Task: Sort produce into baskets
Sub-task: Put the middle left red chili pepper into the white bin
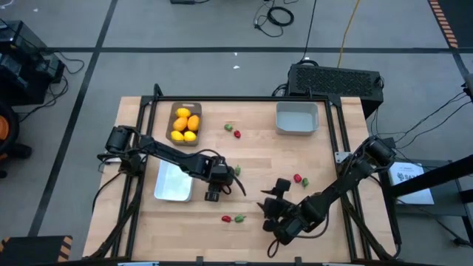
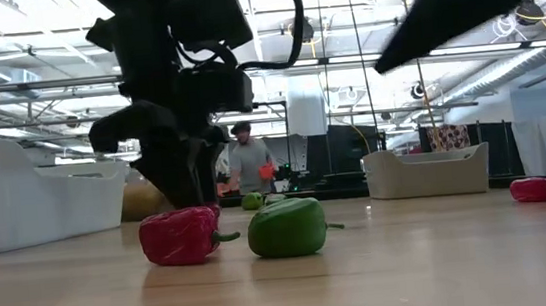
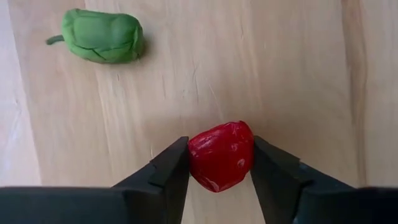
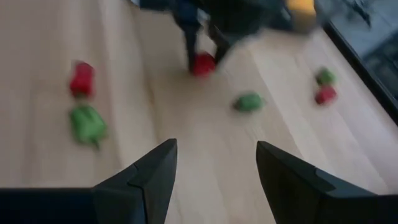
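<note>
Table, overhead: left gripper beside white tray; its load is hidden here. Left wrist view: fingers closed against a red piece on the wood, green piece apart. Right gripper open, apparently empty, near table front

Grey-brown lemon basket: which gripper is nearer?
Left. The left gripper sits a short way in front of the basket, jaws around a red piece; the right gripper is farther right.
</note>
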`<state>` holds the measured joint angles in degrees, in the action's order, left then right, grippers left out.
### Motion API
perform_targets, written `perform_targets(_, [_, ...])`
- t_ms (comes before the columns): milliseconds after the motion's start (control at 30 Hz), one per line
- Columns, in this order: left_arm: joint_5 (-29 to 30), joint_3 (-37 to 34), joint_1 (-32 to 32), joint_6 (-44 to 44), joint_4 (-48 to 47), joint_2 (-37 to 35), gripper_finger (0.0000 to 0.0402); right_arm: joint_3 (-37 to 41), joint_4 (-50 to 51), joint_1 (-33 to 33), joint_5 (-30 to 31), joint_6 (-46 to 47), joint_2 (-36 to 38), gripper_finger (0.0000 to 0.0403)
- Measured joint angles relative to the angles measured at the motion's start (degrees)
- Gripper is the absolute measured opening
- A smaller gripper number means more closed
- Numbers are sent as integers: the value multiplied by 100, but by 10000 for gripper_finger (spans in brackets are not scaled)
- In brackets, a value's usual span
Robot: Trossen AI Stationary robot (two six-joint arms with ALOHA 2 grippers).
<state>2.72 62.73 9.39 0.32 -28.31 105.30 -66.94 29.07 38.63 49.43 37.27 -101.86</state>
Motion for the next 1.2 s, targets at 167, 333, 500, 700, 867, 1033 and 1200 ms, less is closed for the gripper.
perform_targets(167, [5,267,0,-2,-485,-25,155,0,-881,0,-25,-925,0,206])
perform_targets(333, [112,384,0,-9,-837,-497,154,0,-1079,-7,-28,-1091,0,176])
perform_targets(500, [395,381,0,-318,-1293,-1277,154,0,-1090,-12,-26,-980,0,146])
perform_targets(700, [715,367,131,-894,-1965,-2035,153,0,-1260,-179,-27,-1301,-76,124])
perform_targets(867, [1286,342,357,-1256,-2560,-2499,153,4,-1555,-572,-1232,-2412,-208,93])
perform_targets(1033, [1617,342,550,-1582,-2949,-2856,153,4,-2279,-1102,-2303,-3333,-88,41])
perform_targets(1200, [1787,342,765,-1889,-3312,-2990,153,0,-2412,-1532,-2758,-3907,-72,5])
